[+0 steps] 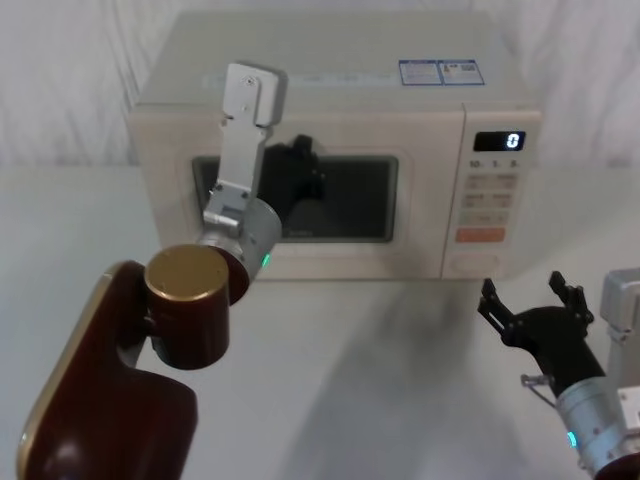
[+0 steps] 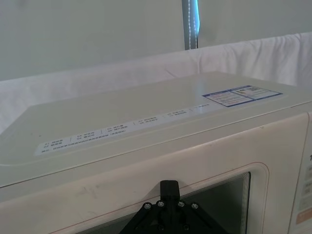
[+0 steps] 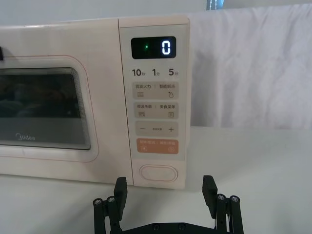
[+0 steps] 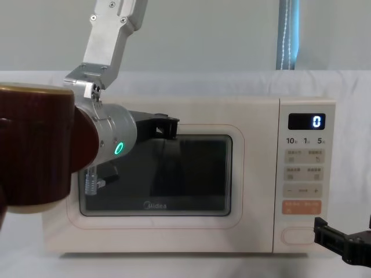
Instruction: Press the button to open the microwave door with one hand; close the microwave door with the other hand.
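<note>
While the left gripper (image 1: 300,165) is pressing on the shut microwave door (image 4: 155,174), jaws unclear, we're parking the wide-open right gripper (image 3: 165,192) facing the button (image 3: 158,173).

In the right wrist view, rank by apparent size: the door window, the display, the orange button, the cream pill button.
Largest to smallest:
1. Door window, though cut off at the view's edge.
2. Display.
3. Orange button and cream pill button: too alike to rank.

All sit on the microwave front, so nearness barely skews this.
</note>
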